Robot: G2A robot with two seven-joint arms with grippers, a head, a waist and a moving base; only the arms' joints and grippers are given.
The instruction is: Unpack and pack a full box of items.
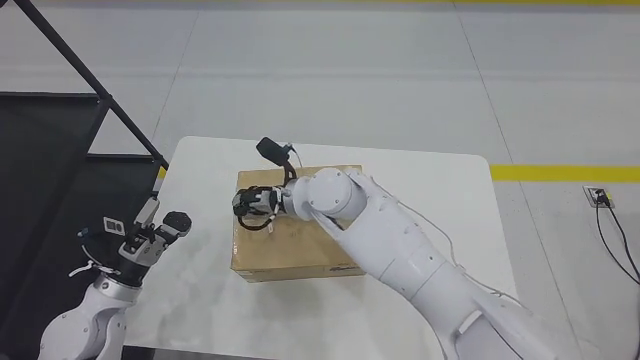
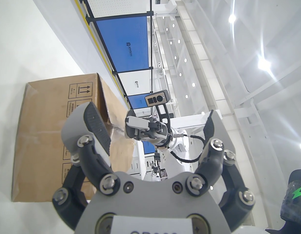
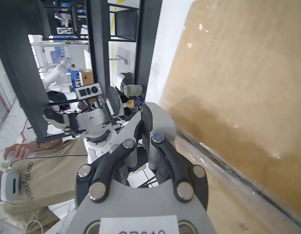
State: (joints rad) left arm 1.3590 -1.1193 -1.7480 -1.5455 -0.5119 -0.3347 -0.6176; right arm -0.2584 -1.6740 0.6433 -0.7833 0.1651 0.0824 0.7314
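Looking down from above, the closed cardboard box [image 1: 285, 250] sits in the middle of the white table [image 1: 440, 190]. The right gripper [image 1: 245, 205] is over the box's top, near the end that faces the other arm. The left gripper [image 1: 165, 222] hangs well apart from the box on that same side, out by the table's edge. The overhead view leaves both sets of fingers hard to judge, and the wrist cameras settle it. The left arm's own camera shows its fingers spread wide with nothing between them. Beyond them is the box's side panel with printed handling marks, and the right gripper sits low on the box's upper face. The right arm's camera shows its two fingers pressed together, pad against pad, just beside the strip of clear tape [image 3: 228, 164] along the box's top seam. Whether they have caught any of that tape, I cannot tell.
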